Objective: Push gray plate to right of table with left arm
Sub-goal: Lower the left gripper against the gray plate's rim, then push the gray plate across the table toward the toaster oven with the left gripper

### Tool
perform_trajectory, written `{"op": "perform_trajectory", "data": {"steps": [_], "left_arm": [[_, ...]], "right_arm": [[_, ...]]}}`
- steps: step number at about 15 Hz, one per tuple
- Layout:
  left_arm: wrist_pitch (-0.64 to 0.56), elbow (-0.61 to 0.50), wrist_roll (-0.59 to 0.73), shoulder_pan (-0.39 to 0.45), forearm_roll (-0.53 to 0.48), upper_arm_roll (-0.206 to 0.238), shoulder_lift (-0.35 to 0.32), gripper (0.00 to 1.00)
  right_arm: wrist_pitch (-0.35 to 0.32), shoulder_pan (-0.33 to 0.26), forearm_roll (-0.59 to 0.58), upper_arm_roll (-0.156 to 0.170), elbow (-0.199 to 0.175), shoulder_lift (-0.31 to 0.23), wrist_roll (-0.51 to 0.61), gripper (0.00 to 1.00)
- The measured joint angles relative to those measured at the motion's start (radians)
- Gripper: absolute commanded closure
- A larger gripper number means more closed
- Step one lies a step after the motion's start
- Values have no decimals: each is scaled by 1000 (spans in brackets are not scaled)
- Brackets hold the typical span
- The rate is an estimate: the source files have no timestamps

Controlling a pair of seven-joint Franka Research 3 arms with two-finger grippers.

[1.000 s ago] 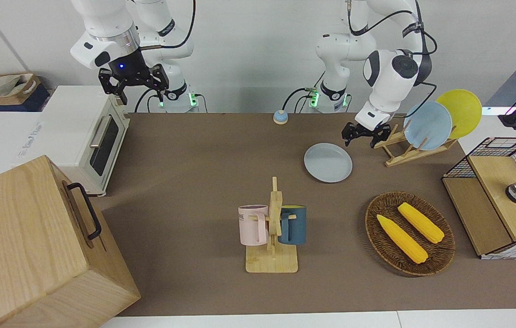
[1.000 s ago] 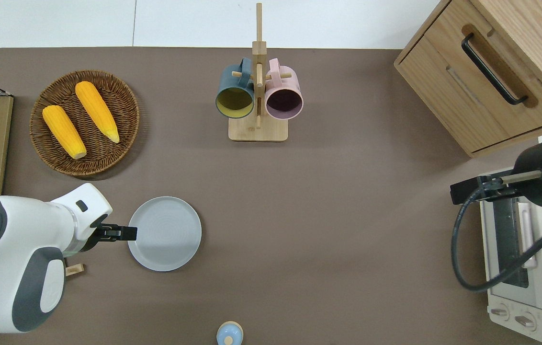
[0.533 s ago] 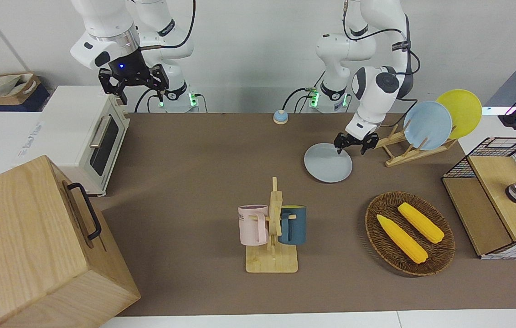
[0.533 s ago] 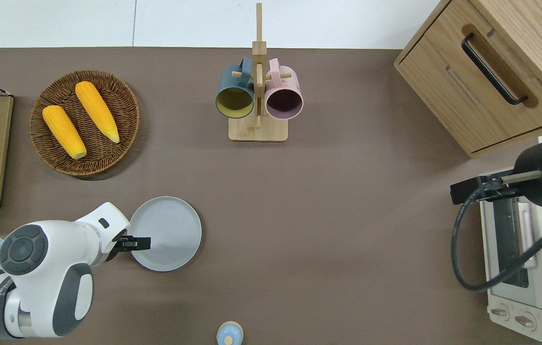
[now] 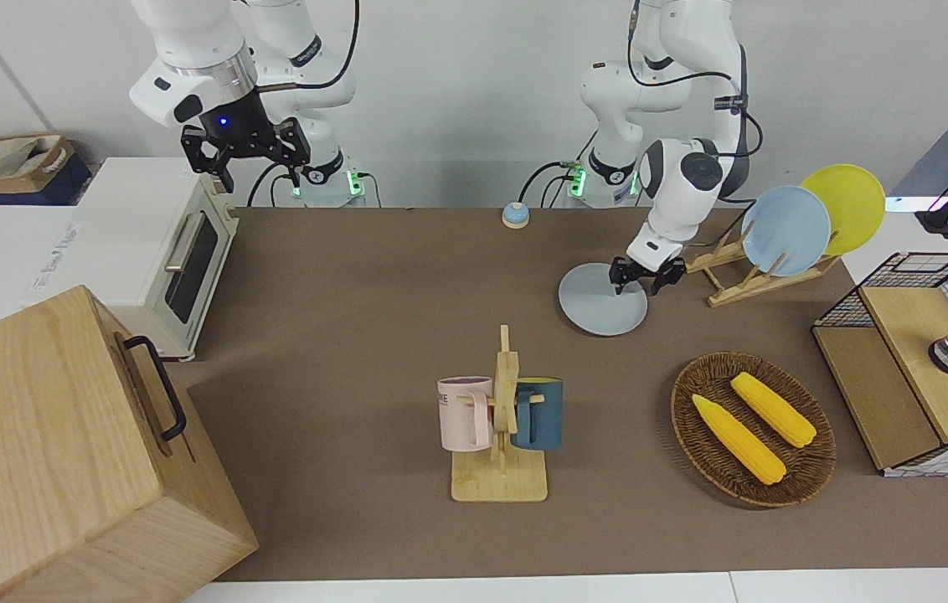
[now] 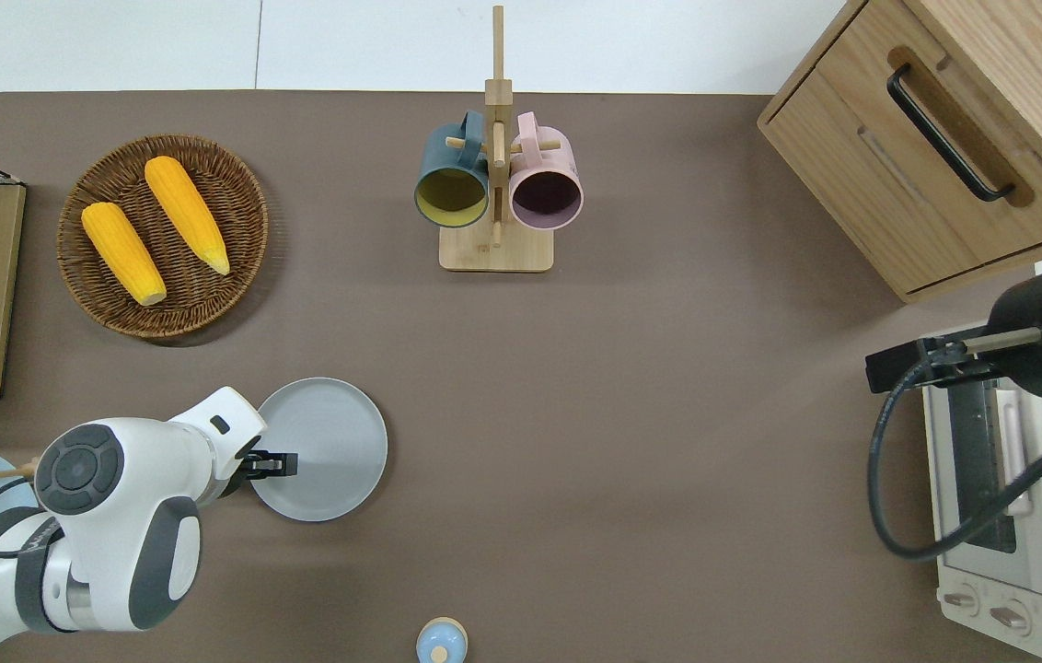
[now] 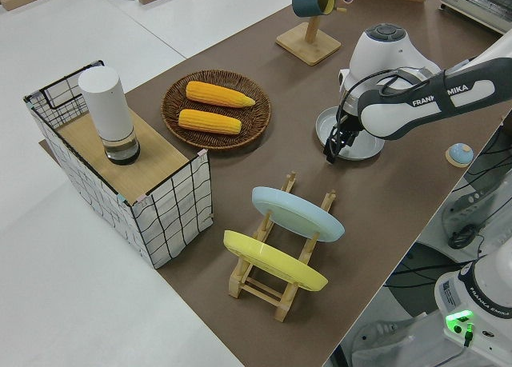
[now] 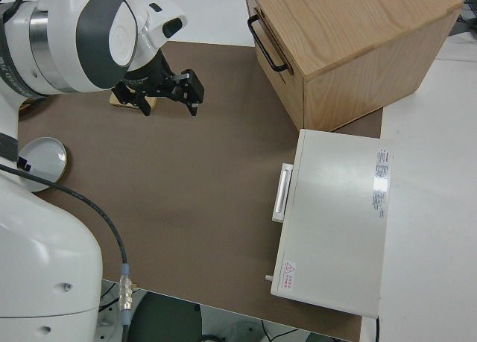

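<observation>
With its jaws slightly apart and empty, the left gripper (image 6: 286, 465) sat low over the gray plate's (image 6: 328, 442) rim, toward the left arm's end of the tabletop (image 6: 668, 414); a high push might ride over the rim.

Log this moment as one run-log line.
phase: contact setup | left gripper: over gray plate edge, left arm's end | plate: flat on table | right arm: parked
</observation>
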Motion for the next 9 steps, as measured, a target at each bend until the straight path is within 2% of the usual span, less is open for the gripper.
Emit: {"op": "perform_trajectory", "data": {"steps": [1, 9], "left_arm": [[0, 0, 0, 0, 0, 0, 0, 999], [2, 6, -2, 0, -9, 1, -3, 1000]], "right_arm": [[0, 0, 0, 0, 0, 0, 0, 17], [0, 0, 0, 0, 0, 0, 0, 17]]}}
